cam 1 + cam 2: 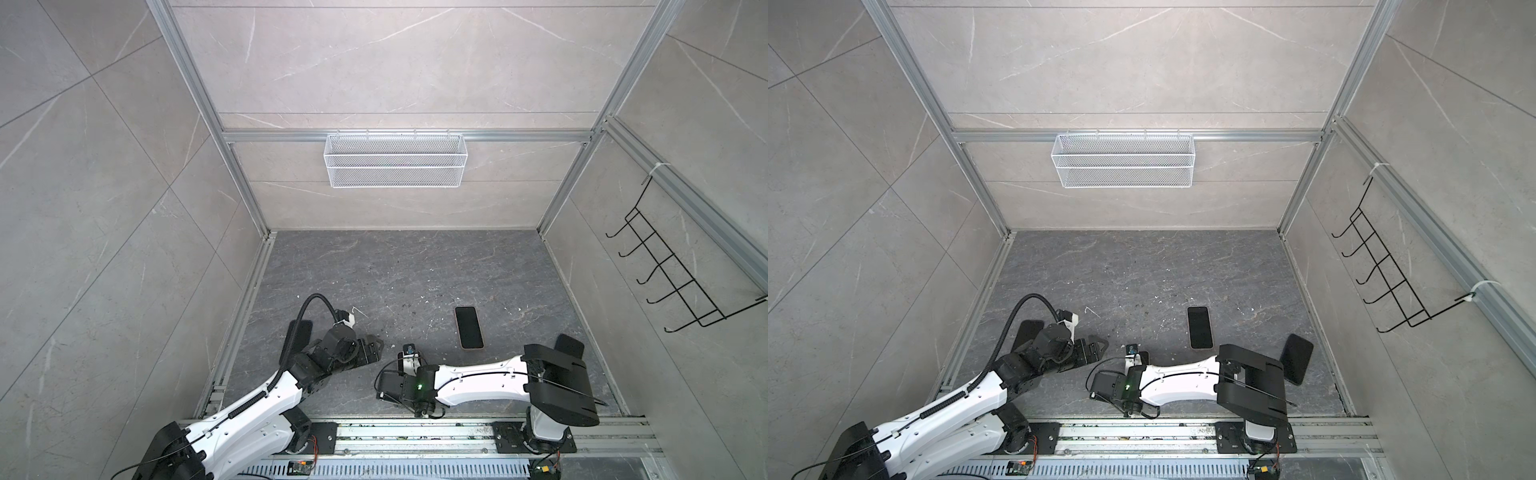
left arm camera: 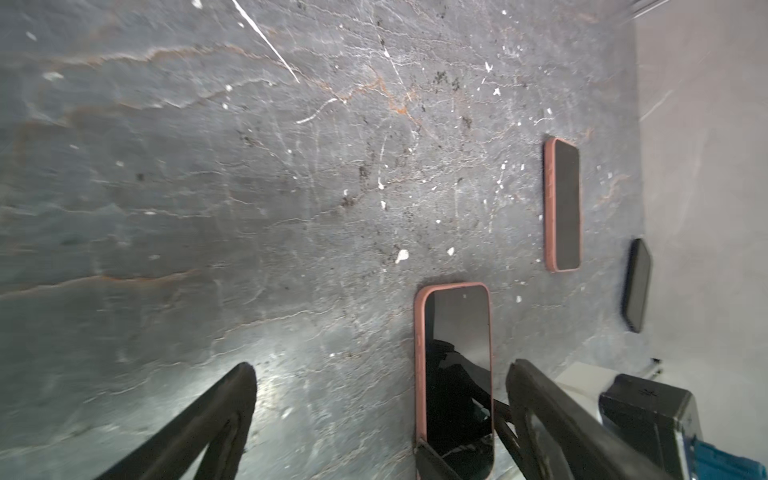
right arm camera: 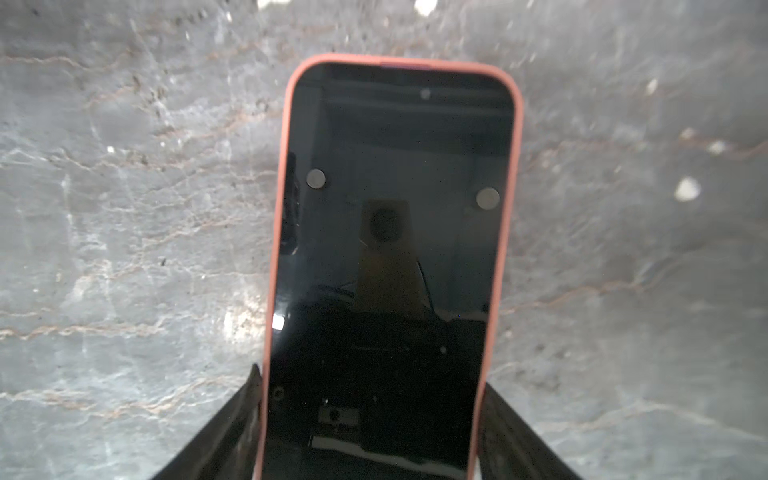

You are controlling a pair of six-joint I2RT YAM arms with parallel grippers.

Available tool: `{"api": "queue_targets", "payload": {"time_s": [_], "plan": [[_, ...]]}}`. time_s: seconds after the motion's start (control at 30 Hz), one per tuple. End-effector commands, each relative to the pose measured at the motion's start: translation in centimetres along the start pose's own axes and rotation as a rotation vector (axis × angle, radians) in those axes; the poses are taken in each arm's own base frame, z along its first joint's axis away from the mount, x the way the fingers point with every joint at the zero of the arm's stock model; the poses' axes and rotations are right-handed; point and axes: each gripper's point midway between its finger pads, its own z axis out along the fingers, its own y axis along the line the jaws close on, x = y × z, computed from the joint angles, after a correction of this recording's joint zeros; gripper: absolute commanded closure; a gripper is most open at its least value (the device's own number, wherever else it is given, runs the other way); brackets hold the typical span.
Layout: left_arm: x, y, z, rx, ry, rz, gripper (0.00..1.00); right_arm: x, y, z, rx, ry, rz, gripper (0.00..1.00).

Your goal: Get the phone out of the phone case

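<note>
Top views: grey tiled walls. Dark veined floor, white-flecked. Spare phone lies flat.

Left wrist: left gripper spread wide, empty. Pink phone case, phone inside, near spare phone.

Right wrist: right gripper clamps phone case by both long sides.

- My left arm, white shells with black joints, rises from its base at the near edge. It reaches toward the middle, wrist bent so the gripper points across to my right.
- My left gripper has two black tapered fingers spread wide, and it grasps nothing.
- My right arm, white with a black elbow housing, lies folded leftward with its forearm about level.
- My right gripper has its black fingers pressed against both long edges of the black-screened phone in a salmon-pink case.
</note>
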Motion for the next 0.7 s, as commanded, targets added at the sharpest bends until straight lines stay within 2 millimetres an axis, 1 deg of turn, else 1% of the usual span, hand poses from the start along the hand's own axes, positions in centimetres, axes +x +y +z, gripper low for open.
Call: {"api": "queue_targets", "payload": {"time_s": [0.0, 0.2, 0.43, 0.5, 0.53, 0.57, 0.63, 0.67], "plan": [[-0.9, -2.6, 0.1, 0.131, -0.031, -0.072, 0.04, -2.4, -0.5, -1.3, -0.032, -0.091, -0.032, 0.46], [-0.2, -2.6, 0.9, 0.173, -0.019, -0.131, 0.05, -3.6, -0.6, -1.8, -0.103, -0.131, -0.064, 0.5], [0.4, -3.2, 1.7, 0.265, -0.003, -0.198, 0.07, -4.9, 0.4, -3.2, -0.208, -0.195, -0.103, 0.52], [0.7, -3.2, 2.1, 0.267, 0.012, -0.207, 0.07, -5.1, 0.2, -3.2, -0.212, -0.192, -0.1, 0.52], [0.8, -3.0, 2.2, 0.258, 0.015, -0.208, 0.08, -5.1, -0.2, -3.0, -0.193, -0.178, -0.097, 0.5], [0.9, -2.9, 2.3, 0.253, 0.017, -0.209, 0.08, -5.0, -0.9, -2.8, -0.163, -0.159, -0.088, 0.43], [0.8, -2.8, 2.3, 0.25, 0.012, -0.209, 0.08, -4.7, -1.0, -3.1, -0.159, -0.133, -0.091, 0.2], [0.7, -2.8, 2.3, 0.249, 0.009, -0.206, 0.08, -4.5, -1.1, -3.2, -0.166, -0.119, -0.076, 0.1]]}}
